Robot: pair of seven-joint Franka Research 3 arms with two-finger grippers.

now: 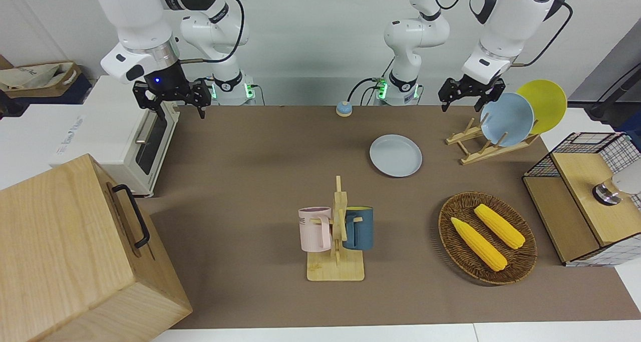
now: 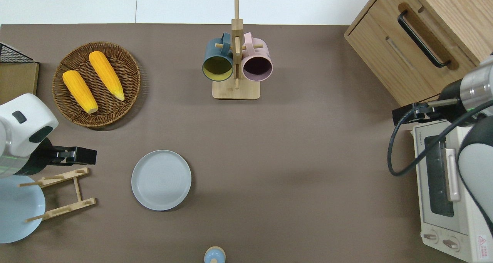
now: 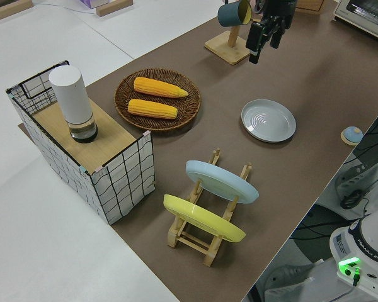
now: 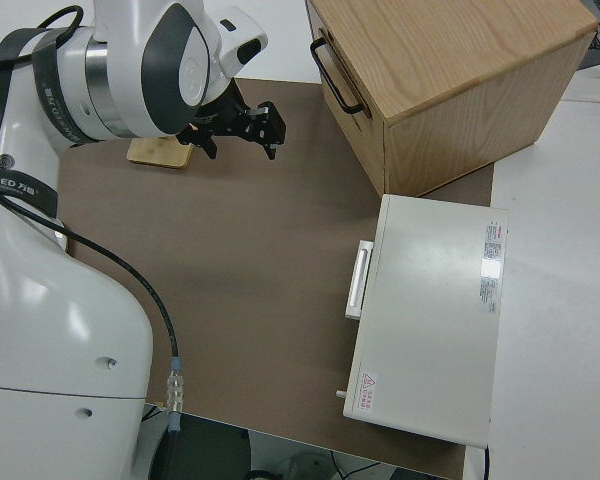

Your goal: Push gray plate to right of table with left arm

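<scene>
The gray plate (image 2: 161, 180) lies flat on the desk (image 2: 292, 155), nearer to the robots than the wicker basket (image 2: 96, 84) and just beside the wooden plate rack (image 2: 61, 195). The likely trouble: the left pincer (image 1: 470, 92), descending from above the rack, could clip the sky-blue plate (image 1: 507, 119) or land on the gray plate's rim and tip it. The left arm hangs raised, wrist pointing down, fingers apart. The right arm is parked
</scene>
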